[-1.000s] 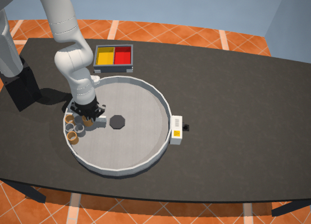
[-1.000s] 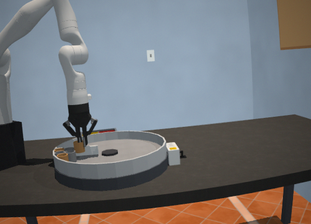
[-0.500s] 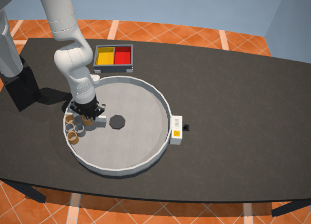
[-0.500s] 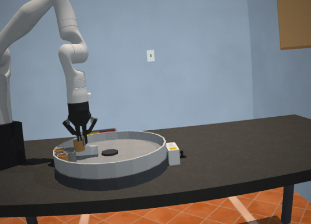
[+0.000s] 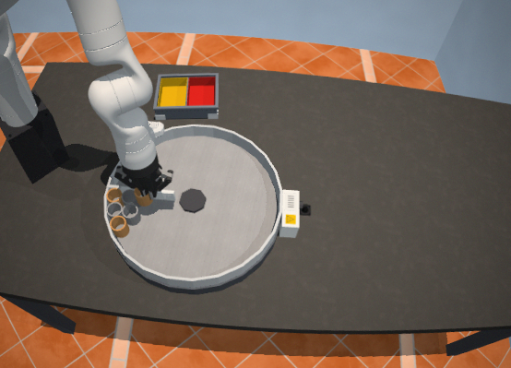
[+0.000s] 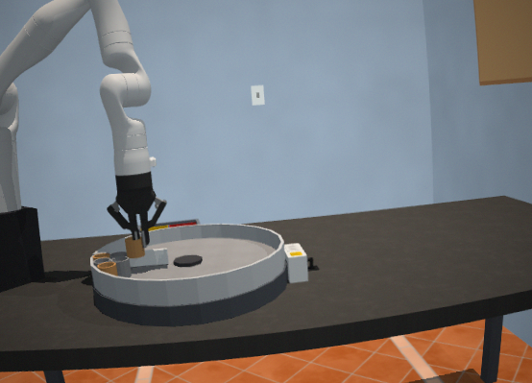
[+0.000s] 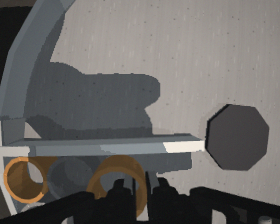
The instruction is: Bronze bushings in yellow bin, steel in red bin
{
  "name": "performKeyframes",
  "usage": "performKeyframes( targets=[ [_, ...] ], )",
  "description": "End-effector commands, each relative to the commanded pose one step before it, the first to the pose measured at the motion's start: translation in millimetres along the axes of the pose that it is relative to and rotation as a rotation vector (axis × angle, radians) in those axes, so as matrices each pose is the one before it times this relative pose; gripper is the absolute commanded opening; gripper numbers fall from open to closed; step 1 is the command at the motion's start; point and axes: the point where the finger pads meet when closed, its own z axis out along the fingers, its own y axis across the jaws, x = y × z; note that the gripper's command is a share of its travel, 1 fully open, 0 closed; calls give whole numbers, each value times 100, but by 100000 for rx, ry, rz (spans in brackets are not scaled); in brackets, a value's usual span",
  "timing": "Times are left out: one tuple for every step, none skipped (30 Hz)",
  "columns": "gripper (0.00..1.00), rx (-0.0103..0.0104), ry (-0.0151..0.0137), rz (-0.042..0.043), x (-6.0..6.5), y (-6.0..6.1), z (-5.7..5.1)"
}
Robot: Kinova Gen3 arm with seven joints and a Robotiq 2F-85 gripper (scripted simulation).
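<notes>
- A robot arm [image 5: 120, 92] [image 6: 126, 89] reaches over a gray-walled turntable [image 5: 221, 247] [image 6: 187, 291] [image 7: 191, 50] on the dark counter [image 5: 369, 206] [image 6: 384, 262], its gripper [image 5: 151, 193] [image 6: 141, 242] [image 7: 140, 185] pointing down.
- Clamped in the gripper is one wall of a bronze bushing [image 5: 144, 201] [image 6: 134, 248] [image 7: 118, 164], with one finger inside the sleeve and the other outside.
- The pinched bushing is upright beside a gray divider [image 5: 164, 200] [image 6: 156, 258] [image 7: 101, 147], and appears slightly raised above the turntable's surface.
- Five other bushings stand grouped near the rim: a bronze one [image 5: 113, 202] [image 7: 10, 186] by the outer wall near the divider; a shaded steel one [image 5: 129, 197] [image 7: 58, 175] between it and the held sleeve; two more steel pieces, one at the wall [image 5: 114, 214] and one farther inward [image 5: 130, 216]; and a second bronze sleeve [image 5: 120, 232] [image 6: 107, 269] at the opposite end of the cluster from the divider.
- A yellow bin [image 5: 172, 95] [image 6: 158, 227] and a red bin [image 5: 201, 94] [image 6: 183, 224] sit side by side in one gray-framed tray, apart from the turntable. All six bushings are outside both bins.
- A dark disc [image 5: 192, 200] [image 6: 187, 260] [image 7: 238, 137] marks the turntable's center, near the divider's inner end.
- Across from the cluster, a white box [image 5: 290, 210] [image 6: 296, 267] bearing a yellow label stands just beside the turntable's outer wall.
</notes>
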Motion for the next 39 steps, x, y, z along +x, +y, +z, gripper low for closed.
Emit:
performKeyframes(
  targets=[
    [0, -194, -68, -62, 2, 58, -153],
    [0, 0, 0, 0, 0, 0, 0],
    [0, -1, 0, -1, 0, 0, -60],
    [0, -1, 0, -1, 0, 0, -60],
    [0, -1, 0, -1, 0, 0, -60],
    [0, -1, 0, -1, 0, 0, -60],
    [0, -1, 0, -1, 0, 0, -60],
    [0, 0, 0, 0, 0, 0, 0],
    [0, 0, 0, 0, 0, 0, 0],
    [0, 0, 0, 0, 0, 0, 0],
    [0, 0, 0, 0, 0, 0, 0],
    [0, 0, 0, 0, 0, 0, 0],
    [0, 0, 0, 0, 0, 0, 0],
    [0, 12, -2, 23, -12, -3, -45],
    [0, -1, 0, -3, 1, 0, -62],
    [0, -1, 0, -3, 1, 0, -62],
    [0, -1, 0, -3, 1, 0, -62],
    [0, -1, 0, -3, 1, 0, -62],
    [0, 0, 0, 0, 0, 0, 0],
    [0, 0, 0, 0, 0, 0, 0],
    [0, 0, 0, 0, 0, 0, 0],
    [0, -1, 0, -3, 1, 0, -62],
    [0, -1, 0, -3, 1, 0, -62],
    [0, -1, 0, -3, 1, 0, -62],
    [0, 0, 0, 0, 0, 0, 0],
    [0, 0, 0, 0, 0, 0, 0],
    [0, -1, 0, -3, 1, 0, -62],
    [0, -1, 0, -3, 1, 0, -62],
    [0, 0, 0, 0, 0, 0, 0],
    [0, 0, 0, 0, 0, 0, 0],
    [0, 0, 0, 0, 0, 0, 0],
    [0, 0, 0, 0, 0, 0, 0],
    [0, 0, 0, 0, 0, 0, 0],
    [0, 0, 0, 0, 0, 0, 0],
    [0, 43, 9, 27, -7, -18, -42],
    [0, -5, -1, -3, 1, 2, -62],
    [0, -5, -1, -3, 1, 2, -62],
    [0, -5, -1, -3, 1, 2, -62],
    [0, -5, -1, -3, 1, 2, -62]
  ],
)
